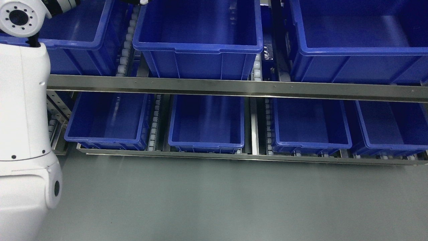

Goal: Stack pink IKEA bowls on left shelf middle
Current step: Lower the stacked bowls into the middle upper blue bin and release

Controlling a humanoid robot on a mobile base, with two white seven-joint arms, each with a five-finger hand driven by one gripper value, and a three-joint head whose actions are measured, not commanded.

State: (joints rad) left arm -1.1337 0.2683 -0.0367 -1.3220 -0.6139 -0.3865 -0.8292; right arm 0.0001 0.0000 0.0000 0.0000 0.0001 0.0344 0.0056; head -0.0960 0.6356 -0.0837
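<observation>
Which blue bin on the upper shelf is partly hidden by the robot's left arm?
The leftmost upper blue bin; the white left arm covers its left part, while the other two bins show unobstructed.

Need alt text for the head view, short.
Two tiers of empty blue plastic bins sit on a metal roller rack above a grey floor, three bins above and four below. The robot's white left arm rises along the left edge, its hand out of frame. No pink bowls are visible.

I see glossy blue plastic bins (197,40), a brushed metal shelf rail (234,87), my left arm's (23,117) smooth white shell, and matt grey floor (217,201).
</observation>
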